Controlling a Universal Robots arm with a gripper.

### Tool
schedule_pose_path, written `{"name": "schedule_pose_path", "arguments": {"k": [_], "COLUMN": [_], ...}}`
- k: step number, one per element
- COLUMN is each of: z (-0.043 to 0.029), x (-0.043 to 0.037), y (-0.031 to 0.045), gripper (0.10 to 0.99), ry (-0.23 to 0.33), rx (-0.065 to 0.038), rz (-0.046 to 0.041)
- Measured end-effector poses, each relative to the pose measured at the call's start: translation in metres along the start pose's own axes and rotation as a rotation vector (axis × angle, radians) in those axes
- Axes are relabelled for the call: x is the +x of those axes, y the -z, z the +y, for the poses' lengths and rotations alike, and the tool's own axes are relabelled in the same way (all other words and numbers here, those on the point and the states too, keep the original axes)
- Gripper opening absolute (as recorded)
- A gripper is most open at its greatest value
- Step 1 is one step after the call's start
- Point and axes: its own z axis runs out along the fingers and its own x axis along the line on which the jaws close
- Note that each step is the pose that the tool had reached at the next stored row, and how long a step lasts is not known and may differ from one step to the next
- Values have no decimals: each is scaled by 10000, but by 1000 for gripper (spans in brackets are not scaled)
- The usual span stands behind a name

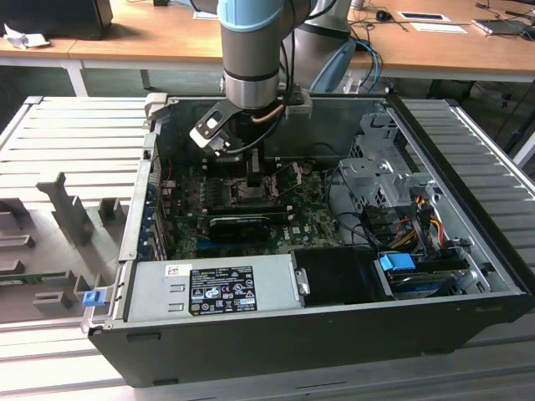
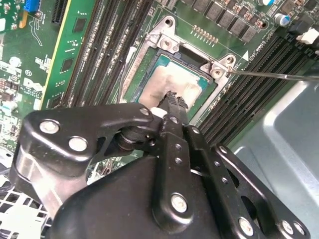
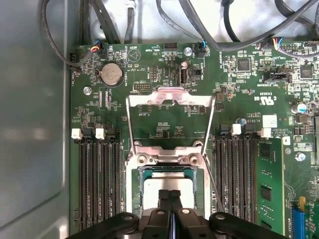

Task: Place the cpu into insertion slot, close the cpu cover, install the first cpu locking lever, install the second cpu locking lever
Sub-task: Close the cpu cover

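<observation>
The cpu (image 3: 152,191), with its smeared silver-grey top, lies in the insertion slot (image 3: 130,199) on the green board; it also shows in the second wrist view (image 2: 167,79) inside the silver socket rim (image 2: 144,52). My gripper (image 3: 170,191) is shut, its black fingertips (image 2: 174,97) pressed together and resting on or just above the middle of the chip. In the exterior view the gripper (image 1: 251,180) reaches down into the open computer case. The cpu cover (image 3: 169,98) stands open, swung back from the socket's hinge. A thin wire locking lever (image 2: 279,76) juts out sideways from the socket corner.
Black memory slots (image 3: 97,184) flank the socket on both sides. A long black card (image 1: 238,224) lies nearby, with the power supply (image 1: 209,288) in front and a drive cage (image 1: 376,175) with cables to the exterior view's right. Case walls enclose everything.
</observation>
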Motion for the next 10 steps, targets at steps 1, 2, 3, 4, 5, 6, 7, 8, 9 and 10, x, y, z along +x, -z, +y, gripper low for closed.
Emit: {"name": "schedule_pose_path", "arguments": {"k": [1,2,3,4,5,6,7,8,9,10], "z": [6,7,10,15,19,21,22,25,27,29], "x": [0,1,2,4,6,7,8,9,10,10], "y": [5,33,74,165,239,274,303,359,382,383], "gripper": [106,106,106,106,106,106,106,106,106,106], "ry": [0,-1,-2,-1,-1,-1,-1,-1,0,2], "rx": [20,19,19,18,19,19,19,20,23,40], "rz": [-1,3,4,4,3,3,4,3,3,8]}}
